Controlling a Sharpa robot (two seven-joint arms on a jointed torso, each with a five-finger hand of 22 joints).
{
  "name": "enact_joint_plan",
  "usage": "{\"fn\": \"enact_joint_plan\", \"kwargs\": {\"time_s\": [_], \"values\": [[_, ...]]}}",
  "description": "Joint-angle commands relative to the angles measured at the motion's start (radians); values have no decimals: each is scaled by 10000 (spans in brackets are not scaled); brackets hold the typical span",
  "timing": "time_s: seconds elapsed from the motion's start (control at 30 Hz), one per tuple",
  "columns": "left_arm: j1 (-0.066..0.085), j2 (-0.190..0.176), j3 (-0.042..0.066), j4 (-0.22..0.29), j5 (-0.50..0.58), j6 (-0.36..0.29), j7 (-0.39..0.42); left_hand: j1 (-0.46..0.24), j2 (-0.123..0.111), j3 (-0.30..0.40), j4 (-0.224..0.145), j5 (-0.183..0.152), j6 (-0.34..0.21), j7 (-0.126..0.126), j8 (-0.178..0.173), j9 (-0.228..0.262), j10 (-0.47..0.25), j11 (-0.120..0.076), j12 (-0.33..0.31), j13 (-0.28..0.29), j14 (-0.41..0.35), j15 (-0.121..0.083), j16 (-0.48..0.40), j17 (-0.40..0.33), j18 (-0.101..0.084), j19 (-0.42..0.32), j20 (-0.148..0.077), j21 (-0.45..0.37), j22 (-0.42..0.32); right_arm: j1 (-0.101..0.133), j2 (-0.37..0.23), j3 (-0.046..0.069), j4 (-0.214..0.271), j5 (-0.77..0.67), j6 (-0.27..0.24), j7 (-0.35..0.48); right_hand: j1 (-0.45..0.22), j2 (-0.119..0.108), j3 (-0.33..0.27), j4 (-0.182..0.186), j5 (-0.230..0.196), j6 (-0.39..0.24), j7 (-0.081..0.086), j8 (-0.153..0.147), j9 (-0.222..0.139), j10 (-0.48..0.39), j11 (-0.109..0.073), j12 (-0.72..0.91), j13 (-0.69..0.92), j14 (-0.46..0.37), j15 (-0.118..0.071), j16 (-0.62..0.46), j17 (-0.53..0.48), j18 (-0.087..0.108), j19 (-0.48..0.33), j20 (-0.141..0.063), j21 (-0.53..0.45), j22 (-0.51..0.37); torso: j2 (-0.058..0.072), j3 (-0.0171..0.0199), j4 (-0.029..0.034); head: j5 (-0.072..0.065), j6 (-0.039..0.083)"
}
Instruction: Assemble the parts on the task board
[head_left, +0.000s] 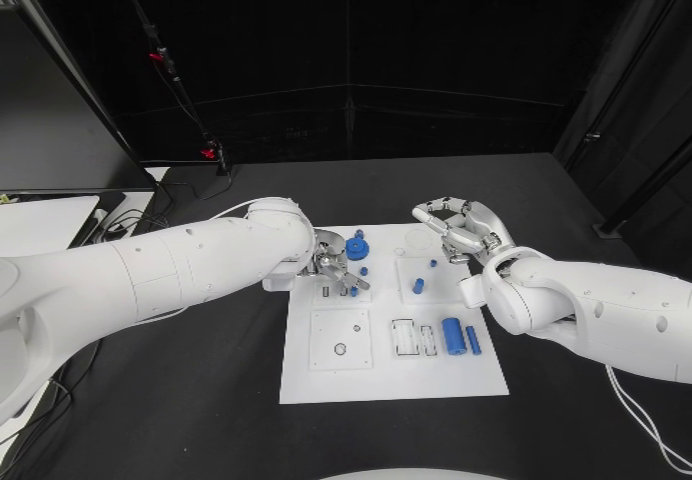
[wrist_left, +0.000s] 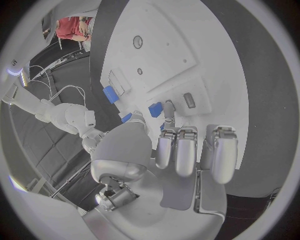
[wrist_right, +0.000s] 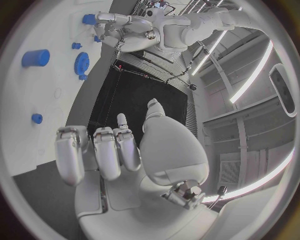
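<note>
The white task board (head_left: 339, 375) lies mid-table, with a blue gear (head_left: 356, 248), small blue pegs (head_left: 418, 285) and a blue cylinder (head_left: 453, 332) on it. My left hand (head_left: 335, 268) is low over the board's far left part. One fingertip (wrist_left: 168, 107) reaches down to the board (wrist_left: 169, 55) beside a small blue piece (wrist_left: 155, 109) that sits between it and the thumb. Whether that piece is pinched I cannot tell. My right hand (head_left: 454, 232) hovers at the board's far right corner, fingers loosely bent and apart, holding nothing (wrist_right: 144, 150).
Rectangular slots (head_left: 404, 338) and a square plate with a ring (head_left: 342, 340) occupy the board's near half. Black table surrounds the board. A cable stand (head_left: 180, 85) rises at the back left, and a white surface (head_left: 43, 225) sits at the left edge.
</note>
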Motion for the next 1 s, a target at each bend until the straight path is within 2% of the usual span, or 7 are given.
{"fn": "enact_joint_plan", "kwargs": {"time_s": [0.03, 0.07, 0.17, 0.43, 0.67, 1.0], "values": [[3, 56, 8, -38, 66, 307, -148, 121, 75, 86, -14, 69, -78, -15, -78, 43, 1008, -34, 14, 2631, 1047, -46, 8, 2635, -66, 1043, -41, 31, 2627, 17, 13, 5, 23, 14, -41, 33, 35, 28, 17, 64, 13, 69, 503, 69, -12, 1059, 80, 33, 2633, 1022, 73, 25, 2635, 39, 718, 93, 7, 2477, 2, -2, -2, -1, -2], [-3, 79, 8, -55, 68, 332, -156, 200, 131, 112, -18, 112, -82, -20, -92, 69, 1008, -37, 14, 2631, 1047, -49, 8, 2635, -66, 1043, -43, 31, 2627, 17, 14, 5, 27, 14, -41, 33, 35, 28, 17, 64, 13, 69, 503, 69, -12, 1059, 80, 33, 2633, 1022, 73, 25, 2635, 39, 718, 93, 7, 2477, 3, -2, 0, 3, -10], [-21, 118, 8, -90, 71, 400, -176, 480, 261, 176, -10, 538, -89, -40, -151, 159, 1008, -56, 14, 2631, 1047, -61, 8, 2635, -66, 1043, -51, 31, 2627, 17, 15, 5, 35, 14, -41, 34, 35, 28, 17, 64, 13, 69, 503, 69, -12, 1059, 80, 33, 2633, 1022, 73, 25, 2635, 39, 718, 93, 7, 2477, 3, -2, 0, -5, 3], [-65, 224, 8, -184, 75, 481, -292, 646, 376, 204, -11, 730, -103, -49, -219, 227, 1008, -64, 14, 2631, 1047, -67, 8, 2635, -66, 1043, -58, 31, 2627, 17, 28, 5, 42, 14, -35, 28, 35, 28, 17, 64, 13, 69, 503, 69, -12, 1059, 80, 33, 2633, 1022, 73, 25, 2635, 39, 718, 93, 7, 2477, 1, -5, -3, -31, -6], [-79, 300, 8, -257, 82, 439, -251, 764, 420, 224, -15, 821, -102, -54, -226, 282, 1008, -66, 14, 2631, 1047, -75, 8, 2635, -66, 1043, -61, 31, 2627, 17, 37, 5, 34, 14, -32, 17, 35, 28, 17, 64, 13, 69, 503, 69, -12, 1059, 80, 33, 2633, 1022, 73, 25, 2635, 39, 718, 93, 7, 2477, 3, -2, 8, -48, -14], [-86, 357, 8, -357, 94, 435, -242, 716, 394, 145, 9, 752, -112, -39, -204, 359, 1008, -55, 14, 2631, 1047, -81, 8, 2635, -66, 1043, -67, 31, 2627, 17, 46, 5, 27, 14, -19, -18, 29, 31, 13, 84, 26, 95, 509, 77, -29, 1059, 86, 33, 2633, 1022, 80, 25, 2635, 45, 701, 99, -8, 2469, -3, 2, 2, -46, -18]]}}
